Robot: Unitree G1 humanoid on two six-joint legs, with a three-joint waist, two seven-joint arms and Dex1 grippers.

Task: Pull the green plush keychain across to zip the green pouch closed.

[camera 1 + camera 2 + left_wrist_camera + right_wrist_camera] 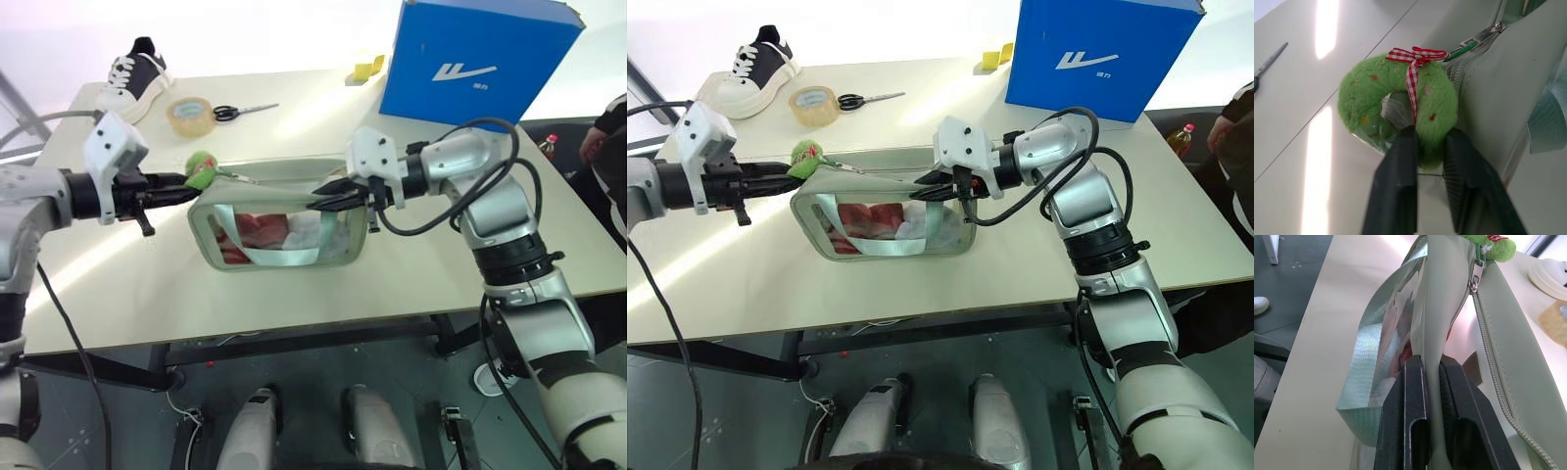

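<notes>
Step in hand: the grasp is made and the pull not begun. The left gripper (1430,147) pinches the green plush keychain (203,168), a fuzzy ring with a gingham bow, at centre left of the head view. The right gripper (1432,377) clamps the top edge of the green pouch (284,240) at frame centre: sage fabric trim, clear glossy sides. The zipper looks largely open. Next, probably: draw the keychain rightward along the teeth while the right gripper braces.

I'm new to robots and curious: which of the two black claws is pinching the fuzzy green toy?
The left gripper. Its black fingers are shut on the fuzzy green plush keychain, while the right gripper pinches the sage-green pouch's top edge instead.
</notes>
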